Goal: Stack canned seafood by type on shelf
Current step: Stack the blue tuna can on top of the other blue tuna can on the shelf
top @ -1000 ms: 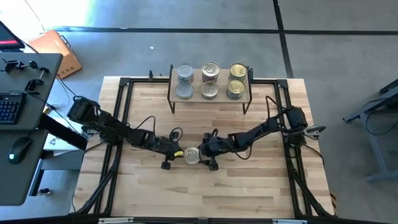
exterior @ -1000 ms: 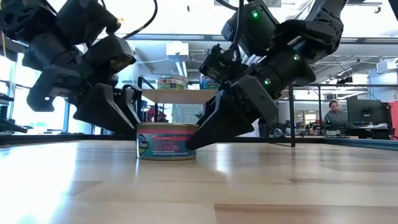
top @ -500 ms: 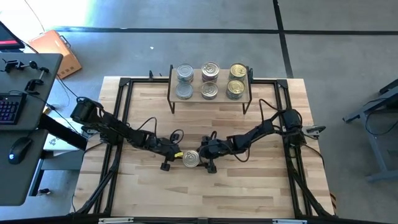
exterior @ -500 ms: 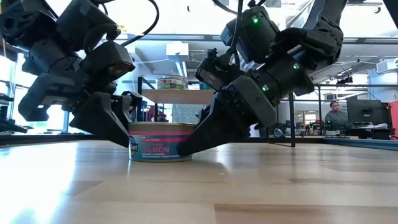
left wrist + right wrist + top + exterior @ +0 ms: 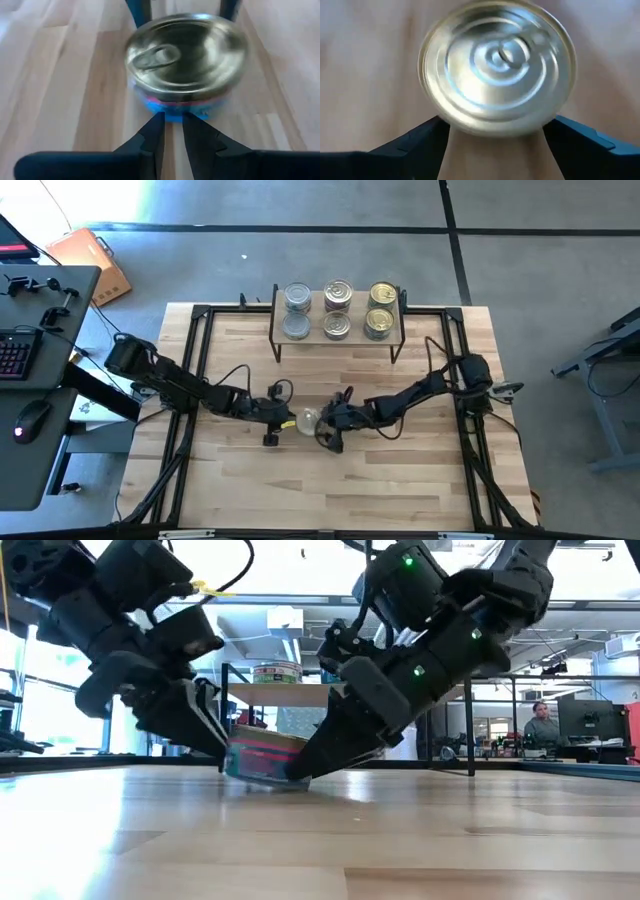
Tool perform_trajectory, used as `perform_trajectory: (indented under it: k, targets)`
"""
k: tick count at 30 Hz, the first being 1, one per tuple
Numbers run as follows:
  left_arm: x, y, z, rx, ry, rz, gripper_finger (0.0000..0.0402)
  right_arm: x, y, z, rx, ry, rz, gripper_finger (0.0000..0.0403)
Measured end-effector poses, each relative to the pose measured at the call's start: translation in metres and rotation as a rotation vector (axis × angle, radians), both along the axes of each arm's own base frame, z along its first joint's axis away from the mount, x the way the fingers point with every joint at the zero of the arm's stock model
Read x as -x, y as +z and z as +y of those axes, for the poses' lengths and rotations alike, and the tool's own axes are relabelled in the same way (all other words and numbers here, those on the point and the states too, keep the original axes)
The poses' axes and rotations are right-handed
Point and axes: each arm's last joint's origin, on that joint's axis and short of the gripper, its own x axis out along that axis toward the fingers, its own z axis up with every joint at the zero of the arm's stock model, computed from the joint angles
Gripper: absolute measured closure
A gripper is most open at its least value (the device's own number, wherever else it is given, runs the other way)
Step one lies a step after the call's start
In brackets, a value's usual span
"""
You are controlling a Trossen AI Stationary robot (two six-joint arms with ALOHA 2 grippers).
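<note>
1. Butcher-block bench [image 5: 400, 480] inside a black frame, grey floor around it, office room behind in the low view.
2. Left gripper [image 5: 287, 421]: fingers [image 5: 152, 137] narrow, nearly together, holding nothing. Tips sit at the near lower edge of the tin [image 5: 307, 420], not around it.
3. Right gripper [image 5: 320, 430]: fingers [image 5: 420, 142] wide, one on each side of the tin. Cannot tell if they press it.
4. The tin is mid-bench between the two grippers, pull-ring top, pink-and-blue label. It is tilted in the low view, with one edge raised off the bench.
5. Key relation: the tin lies straight ahead of both grippers and its round axis leans off vertical. The right arm straddles it, so it looks better placed to grab. The left only nudges the rim.
6. The shelf [image 5: 355, 310] is at the far bench edge, well apart from the tin.
7. On the shelf: three columns, two tops each. The grey tins [image 5: 297, 298] are left, the pull-ring tins [image 5: 338, 292] middle, the gold tins [image 5: 382, 293] right.
8. Judgement: the tin belongs in the middle column.
</note>
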Motion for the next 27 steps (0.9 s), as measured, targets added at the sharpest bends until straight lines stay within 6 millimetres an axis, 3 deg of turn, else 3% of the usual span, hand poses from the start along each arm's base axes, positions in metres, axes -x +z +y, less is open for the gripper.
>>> perform_trajectory:
  k: [4, 9, 16, 22, 27]
  targets:
    - [0.008, 0.006, 0.002, -0.010, 0.021, 0.047, 0.0340, 0.009, 0.011, -0.003, 0.059, -0.104, 0.065, 0.0097]
    - [0.012, 0.012, 0.003, -0.017, 0.021, 0.047, 0.0340, 0.020, 0.028, -0.004, 0.107, -0.104, 0.119, 0.0097]
    - [0.015, 0.006, 0.004, -0.068, 0.017, 0.044, 0.0340, 0.010, 0.039, 0.027, 0.425, 0.216, -0.084, 0.0098]
    - [0.012, 0.009, 0.004, -0.065, 0.015, 0.002, 0.0340, -0.014, 0.022, 0.024, 0.564, 0.244, -0.193, 0.0141]
    - [0.011, 0.010, 0.003, -0.059, 0.013, -0.016, 0.0340, -0.030, 0.002, 0.014, 0.570, 0.234, -0.139, 0.0203]
